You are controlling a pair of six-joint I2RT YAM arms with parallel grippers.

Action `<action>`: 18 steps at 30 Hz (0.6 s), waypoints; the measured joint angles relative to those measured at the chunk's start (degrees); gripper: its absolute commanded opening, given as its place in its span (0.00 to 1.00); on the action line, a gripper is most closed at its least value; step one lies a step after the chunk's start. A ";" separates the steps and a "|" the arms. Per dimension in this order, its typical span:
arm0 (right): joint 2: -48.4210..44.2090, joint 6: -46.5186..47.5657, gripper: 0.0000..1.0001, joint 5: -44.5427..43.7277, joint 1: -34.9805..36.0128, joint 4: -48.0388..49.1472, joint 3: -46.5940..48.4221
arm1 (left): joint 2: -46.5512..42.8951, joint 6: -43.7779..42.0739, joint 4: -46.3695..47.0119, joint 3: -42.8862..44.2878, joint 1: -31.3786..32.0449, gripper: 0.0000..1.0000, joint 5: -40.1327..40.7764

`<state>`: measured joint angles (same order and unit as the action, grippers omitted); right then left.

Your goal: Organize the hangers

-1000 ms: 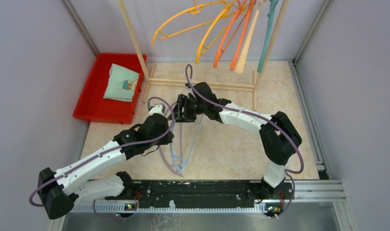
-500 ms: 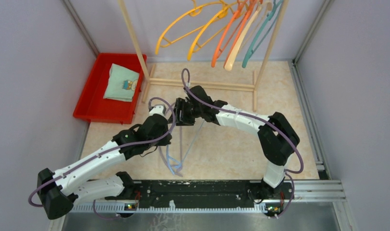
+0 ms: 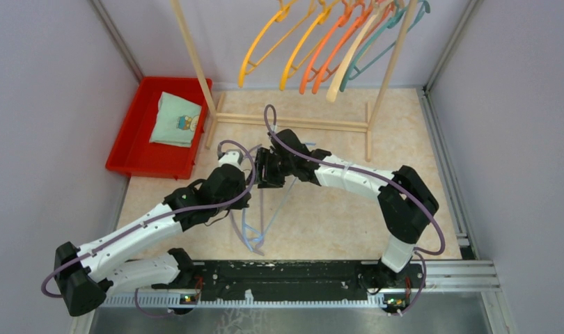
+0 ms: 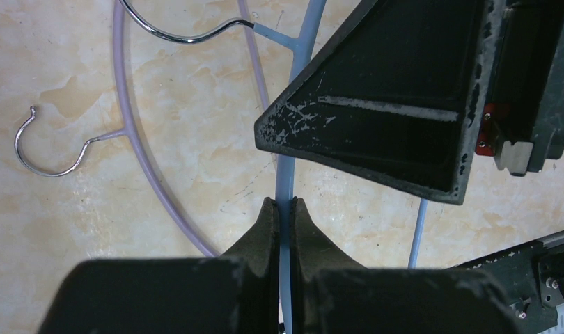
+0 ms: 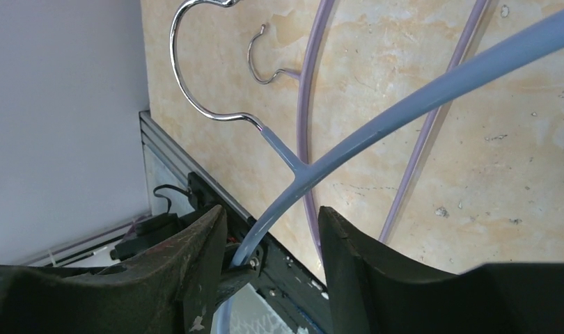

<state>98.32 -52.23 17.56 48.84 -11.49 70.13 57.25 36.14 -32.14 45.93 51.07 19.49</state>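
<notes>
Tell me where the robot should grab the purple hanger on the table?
Probably its long curved arm near the metal hook, coming straight down. The lavender hanger lies flat and that thin bar sits clear of the light blue hanger, so jaws can straddle it.

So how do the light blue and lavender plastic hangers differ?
The light blue plastic hanger is gripped by the left tool; the lavender plastic hanger lies free on the table. The blue one passes between the open fingers of the right tool; the lavender one does not. Both have metal hooks.
</notes>
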 measured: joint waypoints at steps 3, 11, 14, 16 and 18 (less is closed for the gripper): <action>0.39 0.28 0.21 -0.44 0.17 0.79 0.02 | 0.02 0.11 0.92 0.02 0.00 0.00 -0.90; 1.14 -0.55 0.14 1.18 0.11 8.92 -0.98 | -0.72 0.68 2.71 -1.09 -0.28 0.05 -1.14; -0.35 -1.05 0.14 2.29 -0.55 13.79 -5.33 | -3.13 0.74 5.75 -4.46 -0.35 0.32 -2.08; -1.42 -1.44 0.14 3.74 -0.94 15.58 -7.50 | -5.40 1.03 8.92 -7.54 -0.17 0.48 -3.72; -2.40 -1.40 0.14 5.20 -1.51 17.09 -8.79 | -7.85 1.44 11.47 -10.62 0.02 0.56 -5.07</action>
<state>95.92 -53.63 22.76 47.33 5.61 61.34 49.41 37.58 -20.67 35.31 51.09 14.41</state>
